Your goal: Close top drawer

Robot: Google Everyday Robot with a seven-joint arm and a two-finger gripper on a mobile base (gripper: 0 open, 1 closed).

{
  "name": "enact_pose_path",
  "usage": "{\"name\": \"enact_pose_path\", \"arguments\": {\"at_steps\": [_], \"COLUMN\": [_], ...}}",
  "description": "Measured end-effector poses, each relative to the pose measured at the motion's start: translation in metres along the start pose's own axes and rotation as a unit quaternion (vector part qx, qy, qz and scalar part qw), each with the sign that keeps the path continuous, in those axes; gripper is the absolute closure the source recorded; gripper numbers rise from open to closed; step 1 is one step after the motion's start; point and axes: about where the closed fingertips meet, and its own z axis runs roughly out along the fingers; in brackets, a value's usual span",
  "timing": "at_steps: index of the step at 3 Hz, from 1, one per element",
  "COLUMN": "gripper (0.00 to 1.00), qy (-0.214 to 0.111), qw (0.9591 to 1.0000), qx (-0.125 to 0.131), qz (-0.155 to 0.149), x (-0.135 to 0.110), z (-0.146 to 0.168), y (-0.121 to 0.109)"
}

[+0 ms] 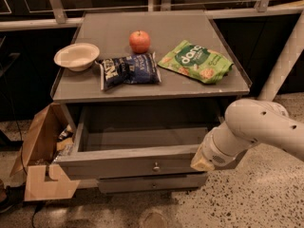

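Tool [202, 161] at right end of the top drawer [118, 163] front, touching or just beside it; open or closed, can't tell. Drawer pulled out, knob [156, 166] centre. Cardboard box [40, 141] left. On surface [190, 87]: bowl [76, 56], blue bag [128, 70], green bag [195, 61], apple [139, 41] farthest.

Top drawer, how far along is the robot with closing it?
Done: the end effector is at the right end of the top drawer, by its front panel, placed for a push. In hand: lining up that push; I cannot tell whether it touches the panel. Left: the whole closing move, since the drawer stands pulled far out with its floor in plain view.
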Motion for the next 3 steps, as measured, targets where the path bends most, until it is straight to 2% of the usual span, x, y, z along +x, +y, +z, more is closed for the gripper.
{"name": "enact_pose_path", "arguments": {"at_steps": [1, 2, 3], "gripper": [0.13, 0.0, 0.0], "qy": [0.0, 0.0, 0.0], "qw": [1.0, 1.0, 1.0], "qx": [0.0, 0.0, 0.0], "qz": [0.0, 0.0, 0.0], "x": [0.0, 0.0, 0.0], "z": [0.0, 0.0, 0.0], "y": [0.0, 0.0, 0.0]}}
